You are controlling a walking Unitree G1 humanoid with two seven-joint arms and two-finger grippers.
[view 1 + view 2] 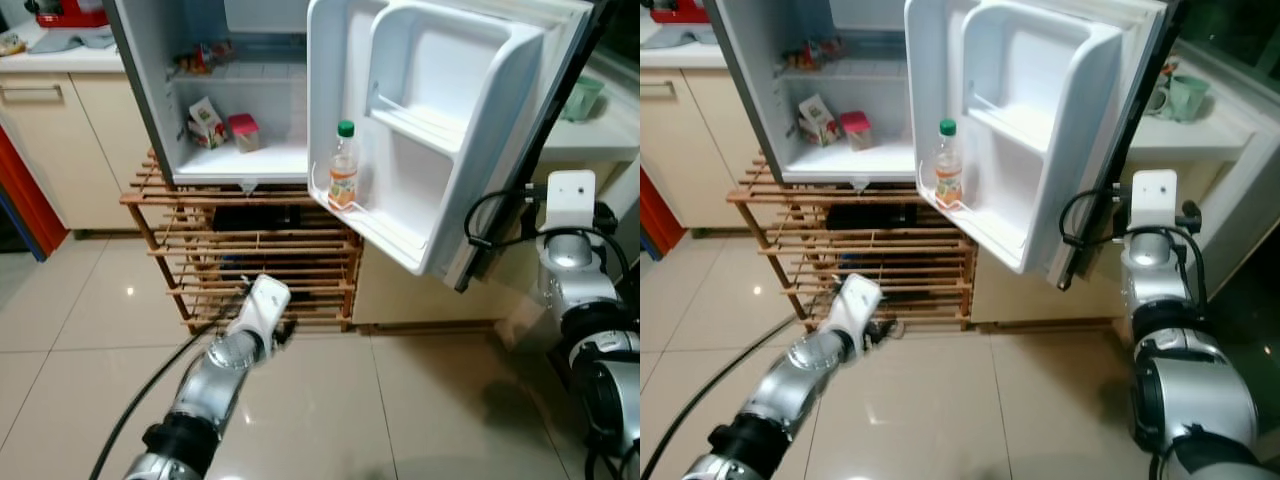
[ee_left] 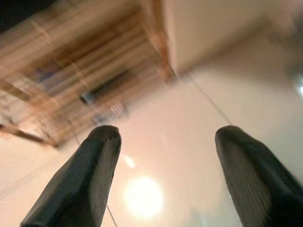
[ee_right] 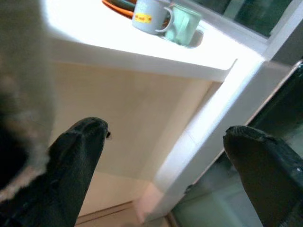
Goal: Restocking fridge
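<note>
- Left eye view: small fridge (image 1: 260,160) upper centre of frame, sits on a wooden slat rack (image 1: 250,250); fridge door (image 1: 440,130) swung wide open toward upper right, w/ its edge just beside the right arm.
- Bottle (image 1: 344,165), green cap, orange label (text too small to read), stands upright in the door's lower shelf, centre of frame; long axis vertical, cap up.
- Inside fridge: carton (image 1: 206,122) tilted, pink-lidded tub (image 1: 243,131) next to it on the bottom shelf; small packs on the shelf above, blurred.
- Left gripper (image 2: 163,142) lower centre-left, low over the tile floor (image 1: 400,400) in front of the rack; fingers (image 2: 85,175) spread wide, nothing btwn them.
- Right gripper (image 3: 161,151) at right edge, under the white counter (image 3: 142,47); fingers wide, empty.
- Counter carries a grey mug (image 3: 151,19) w/ a yellow-red logo, unreadable, touching a green mug (image 3: 185,29).
</note>
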